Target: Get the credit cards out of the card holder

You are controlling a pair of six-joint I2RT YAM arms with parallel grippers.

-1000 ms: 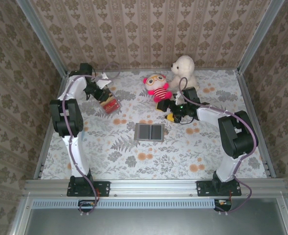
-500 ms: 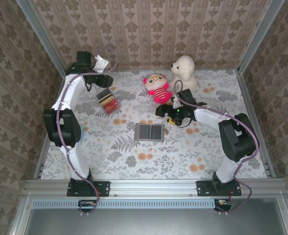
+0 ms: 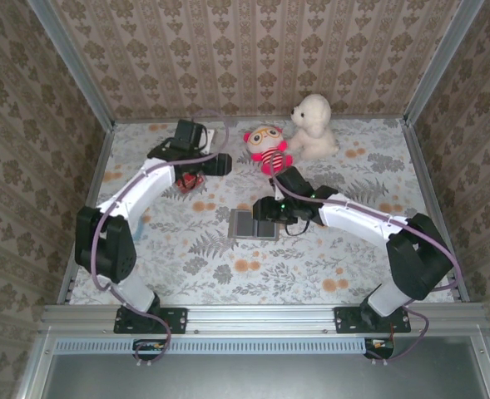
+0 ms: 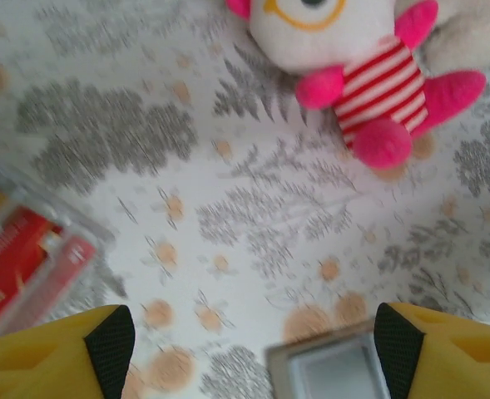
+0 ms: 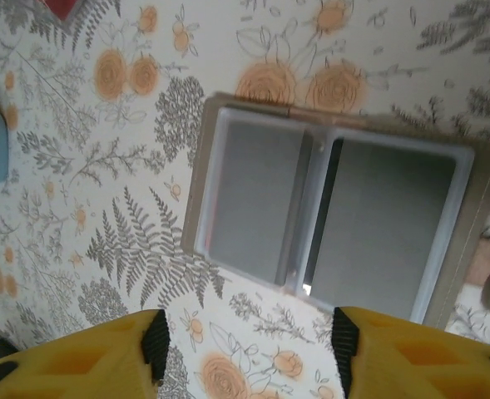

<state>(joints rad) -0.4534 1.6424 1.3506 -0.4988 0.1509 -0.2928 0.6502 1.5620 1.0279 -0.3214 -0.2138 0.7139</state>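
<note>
Our right gripper, jaws parted, hung above the flat grey two-leaf card holder. Our left gripper gaped wide, empty.

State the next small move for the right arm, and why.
Probably lower the right pincer straight onto the card holder. The holder lies open and flat on the tablecloth just ahead of the pincer's open jaws, and nothing is gripped yet.
</note>
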